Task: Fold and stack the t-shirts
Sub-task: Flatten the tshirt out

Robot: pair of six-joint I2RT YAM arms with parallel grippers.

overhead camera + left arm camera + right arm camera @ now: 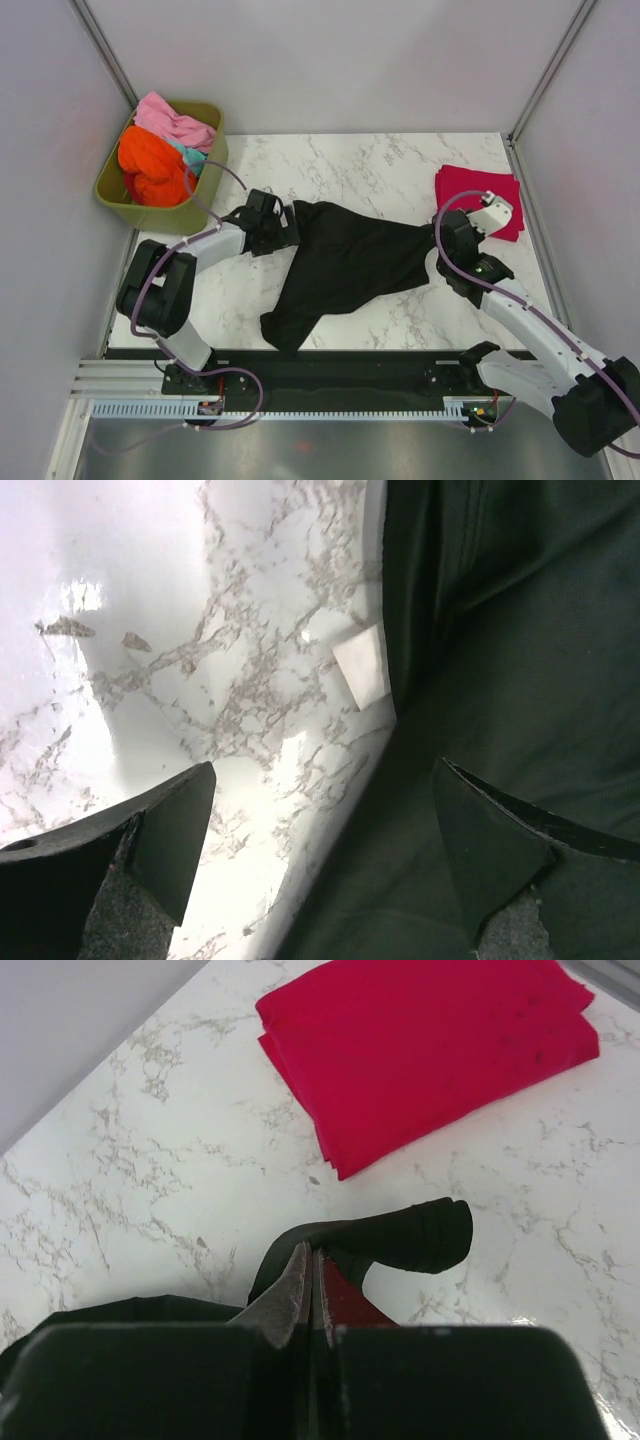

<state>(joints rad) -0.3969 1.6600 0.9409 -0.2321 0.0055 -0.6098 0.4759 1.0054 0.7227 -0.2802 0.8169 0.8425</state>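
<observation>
Though invisible overhead, white label (362, 665) beside black t-shirt (500, 680) at left wrist.

Teal shirt (195, 160) mostly buried in tub (160, 214); black shirt (520, 660) cut by frame edge.

Olive tub (158, 212), white marble table (380, 165)

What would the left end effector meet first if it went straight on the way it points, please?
Likely the black shirt at its edge, with the table beside: the open left end effector straddles that edge. Depth is unclear.
</observation>
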